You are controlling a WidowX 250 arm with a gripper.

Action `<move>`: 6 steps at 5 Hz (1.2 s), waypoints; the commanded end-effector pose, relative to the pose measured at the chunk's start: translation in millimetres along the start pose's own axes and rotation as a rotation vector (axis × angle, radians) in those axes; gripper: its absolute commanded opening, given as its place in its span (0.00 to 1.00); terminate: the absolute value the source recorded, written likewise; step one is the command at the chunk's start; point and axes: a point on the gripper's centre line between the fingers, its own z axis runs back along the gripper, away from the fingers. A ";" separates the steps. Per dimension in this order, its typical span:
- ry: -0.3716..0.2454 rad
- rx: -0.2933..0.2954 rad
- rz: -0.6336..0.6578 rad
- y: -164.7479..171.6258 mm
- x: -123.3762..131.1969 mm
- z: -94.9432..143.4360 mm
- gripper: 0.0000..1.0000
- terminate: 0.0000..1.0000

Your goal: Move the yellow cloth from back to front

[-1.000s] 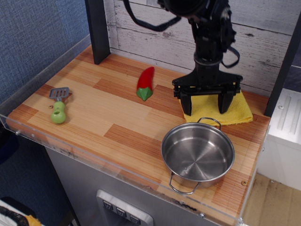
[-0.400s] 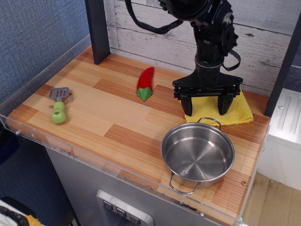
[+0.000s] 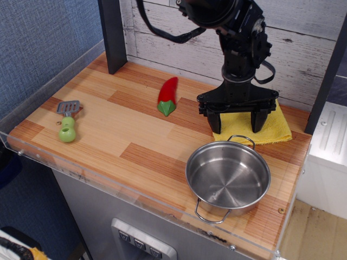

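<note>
The yellow cloth (image 3: pixel 274 128) lies flat at the back right of the wooden table, just behind the steel pot (image 3: pixel 228 177). My gripper (image 3: pixel 236 129) hangs right over the cloth with its two black fingers (image 3: pixel 216 122) spread wide apart, tips at or just above the cloth's front part. The jaws are open and hold nothing. The arm hides the cloth's left and middle part.
A red pepper (image 3: pixel 168 96) lies at the back middle. A green-handled spatula (image 3: pixel 67 121) lies at the left. A dark post (image 3: pixel 112 34) stands at the back left. A clear rim (image 3: pixel 135 190) runs along the table's front edge. A white unit (image 3: pixel 327 146) stands to the right.
The gripper has shifted slightly left and the arm has leaned a little; its fingers stay open over the cloth. The cloth has not moved.
</note>
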 end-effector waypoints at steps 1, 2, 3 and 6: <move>-0.011 0.040 0.029 35.5 -10.9 5.7 1.00 0.00; -0.004 0.073 0.032 45.8 -12.1 0.8 1.00 0.00; -0.013 0.118 0.068 71.5 -10.6 -2.2 1.00 0.00; 0.042 0.243 0.158 147.9 -30.5 -25.6 1.00 0.00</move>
